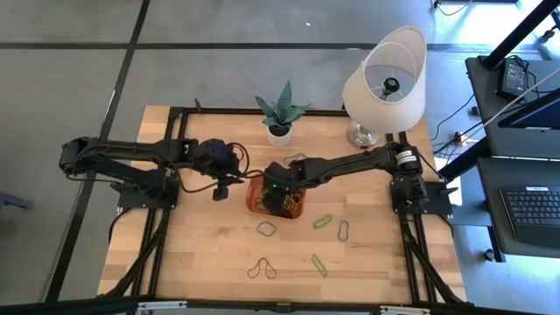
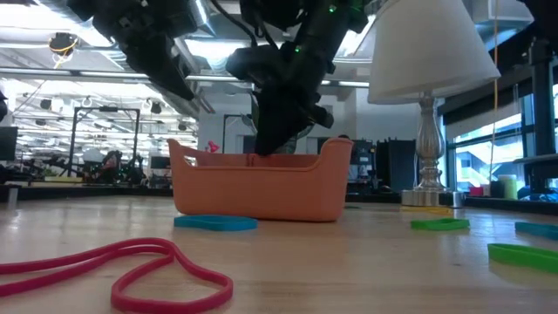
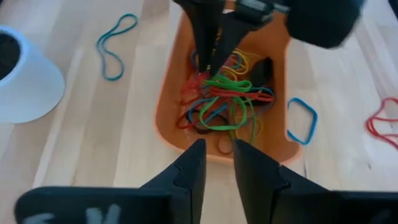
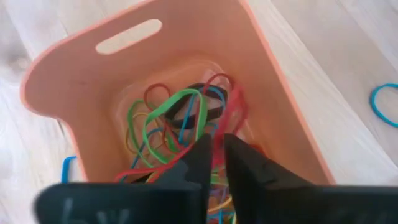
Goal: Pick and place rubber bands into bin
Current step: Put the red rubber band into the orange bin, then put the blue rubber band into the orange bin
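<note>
Pale wooden plank worktop (image 1: 201,254) in a large workshop hall.
Grey concrete floor (image 1: 70,79) with dark lines surrounds it; a white-shaded lamp on a silver metal base (image 1: 385,83) and a small green plant in a white pot (image 1: 280,114) stand at the back; ceiling strip lights (image 2: 52,61) glow beyond.

right hand (image 1: 282,194) fills bin (image 1: 254,188); lamp (image 1: 385,83), plant (image 1: 280,118) behind
</note>
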